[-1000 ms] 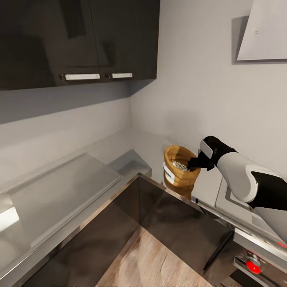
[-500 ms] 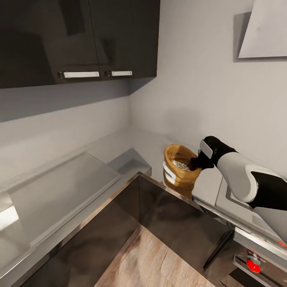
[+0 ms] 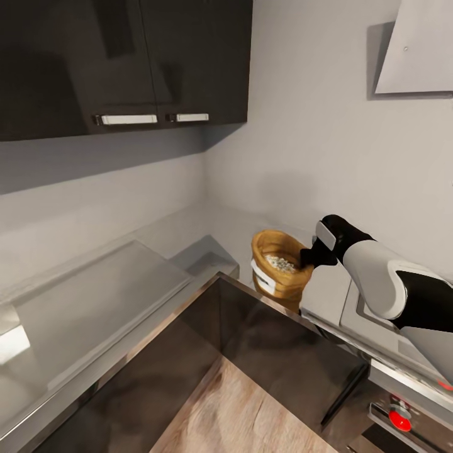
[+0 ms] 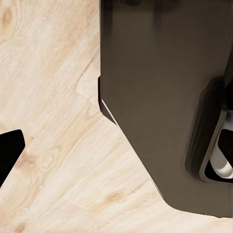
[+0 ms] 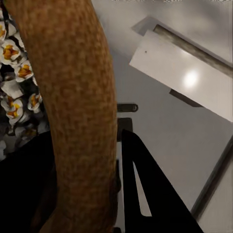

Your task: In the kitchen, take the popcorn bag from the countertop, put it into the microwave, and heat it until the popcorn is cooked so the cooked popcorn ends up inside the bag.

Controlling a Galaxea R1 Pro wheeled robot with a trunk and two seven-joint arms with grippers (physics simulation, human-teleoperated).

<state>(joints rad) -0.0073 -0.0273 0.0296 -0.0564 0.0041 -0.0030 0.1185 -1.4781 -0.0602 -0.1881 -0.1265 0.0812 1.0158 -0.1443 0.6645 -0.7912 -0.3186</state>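
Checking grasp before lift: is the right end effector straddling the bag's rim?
Yes: in the right wrist view the popcorn bag's rolled rim runs between the right end effector's two dark fingers.

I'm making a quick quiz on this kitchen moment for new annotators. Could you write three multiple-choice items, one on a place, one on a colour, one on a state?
1. Where does the popcorn bag sit?
A. On the countertop, in the corner by the wall
B. On the wooden floor
C. Inside the upper cabinet

2. What colour is the round knob at the lower right of the head view?
A. Green
B. Red
C. Blue

3. How does the right gripper stand to the bag?
A. Far off, raised over the floor
B. Resting flat on the countertop, away from the bag
C. At the rim, with the rim between its fingers

Answers: 1 A, the bag stands on the grey slab near the wall. 2 B, the knob is bright red. 3 C, the right wrist view shows the tan rim running between the dark fingers.
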